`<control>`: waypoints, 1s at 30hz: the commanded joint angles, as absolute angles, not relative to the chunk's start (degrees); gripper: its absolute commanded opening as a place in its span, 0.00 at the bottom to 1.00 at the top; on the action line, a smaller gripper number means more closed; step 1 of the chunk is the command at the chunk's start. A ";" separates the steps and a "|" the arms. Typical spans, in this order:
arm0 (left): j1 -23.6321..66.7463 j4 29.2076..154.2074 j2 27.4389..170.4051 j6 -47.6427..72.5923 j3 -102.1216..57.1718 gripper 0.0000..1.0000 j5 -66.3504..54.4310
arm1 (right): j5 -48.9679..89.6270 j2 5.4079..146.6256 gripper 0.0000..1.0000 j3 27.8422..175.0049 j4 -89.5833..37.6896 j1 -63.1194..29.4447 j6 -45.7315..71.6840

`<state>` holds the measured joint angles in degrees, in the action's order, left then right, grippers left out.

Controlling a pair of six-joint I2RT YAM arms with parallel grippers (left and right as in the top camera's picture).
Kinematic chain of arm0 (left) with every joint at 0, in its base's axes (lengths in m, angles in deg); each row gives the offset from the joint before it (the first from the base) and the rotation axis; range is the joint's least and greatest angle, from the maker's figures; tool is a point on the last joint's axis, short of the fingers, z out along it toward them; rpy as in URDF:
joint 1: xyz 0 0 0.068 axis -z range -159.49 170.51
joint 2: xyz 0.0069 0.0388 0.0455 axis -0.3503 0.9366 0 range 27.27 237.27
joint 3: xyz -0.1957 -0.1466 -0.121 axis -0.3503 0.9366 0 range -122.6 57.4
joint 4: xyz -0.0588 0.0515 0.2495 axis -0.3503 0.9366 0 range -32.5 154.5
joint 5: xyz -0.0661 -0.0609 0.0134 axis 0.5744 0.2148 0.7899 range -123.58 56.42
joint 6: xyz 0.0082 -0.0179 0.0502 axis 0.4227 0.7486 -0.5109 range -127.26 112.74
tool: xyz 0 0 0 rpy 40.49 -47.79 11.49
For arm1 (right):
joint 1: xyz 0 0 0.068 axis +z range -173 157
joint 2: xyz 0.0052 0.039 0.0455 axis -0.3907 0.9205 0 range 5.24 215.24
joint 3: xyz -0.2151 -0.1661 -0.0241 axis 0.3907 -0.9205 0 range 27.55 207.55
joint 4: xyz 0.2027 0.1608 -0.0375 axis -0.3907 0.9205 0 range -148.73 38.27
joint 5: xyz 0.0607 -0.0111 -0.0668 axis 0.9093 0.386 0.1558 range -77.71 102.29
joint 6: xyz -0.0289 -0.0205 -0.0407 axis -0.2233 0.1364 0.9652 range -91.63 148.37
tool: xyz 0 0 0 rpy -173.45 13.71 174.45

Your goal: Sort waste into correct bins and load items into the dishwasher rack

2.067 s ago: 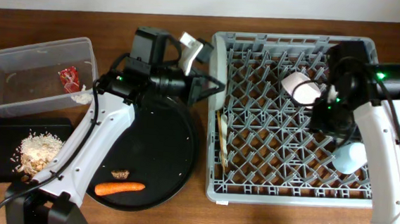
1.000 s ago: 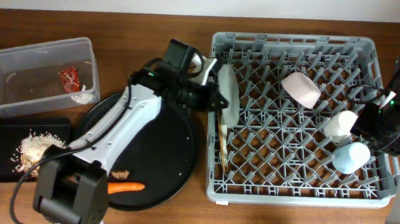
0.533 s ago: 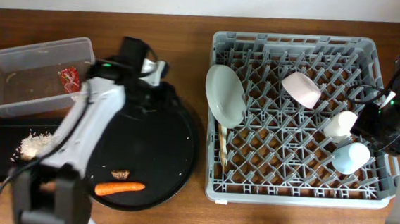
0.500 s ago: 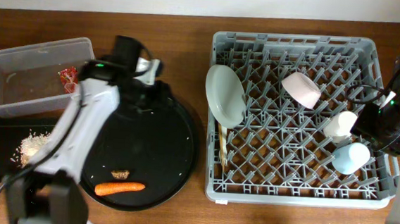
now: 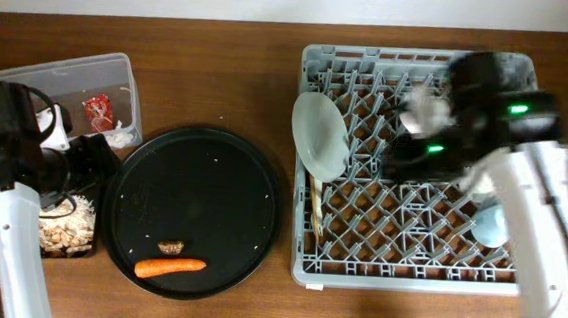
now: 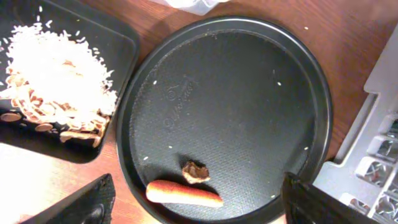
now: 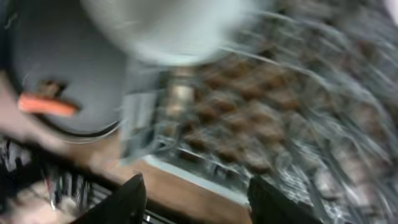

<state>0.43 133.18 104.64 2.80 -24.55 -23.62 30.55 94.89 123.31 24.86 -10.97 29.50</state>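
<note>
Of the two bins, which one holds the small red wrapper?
The clear plastic tub, where the red wrapper lies beside a white scrap. The flat black tray holds beige food scraps instead.

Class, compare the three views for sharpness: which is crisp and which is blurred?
Right wrist view: heavy blur smears rack and carrot. Overhead view: mostly sharp, but the right arm is smeared. Left wrist view: crisp, morsel and round tray clear.

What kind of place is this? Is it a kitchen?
Probably a practice table set up like a kitchen clean-up spot: a dishwasher rack holding a plate, and a tray of food scraps.
</note>
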 commanded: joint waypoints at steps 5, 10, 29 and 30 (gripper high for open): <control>-0.33 133.77 104.94 3.37 -23.85 0.85 -27.36 | 23.84 99.22 0.63 123.23 13.63 20.16 24.04; -0.27 134.34 104.94 3.39 -23.22 0.85 -27.10 | 21.06 101.51 0.63 123.23 13.28 23.00 20.32; 8.98 127.48 104.92 13.62 7.21 0.87 -13.17 | 16.49 97.64 0.66 123.20 28.51 -15.08 24.19; 9.70 125.68 104.92 14.96 9.41 0.86 -13.19 | 16.52 97.64 0.66 122.99 28.55 -16.76 24.63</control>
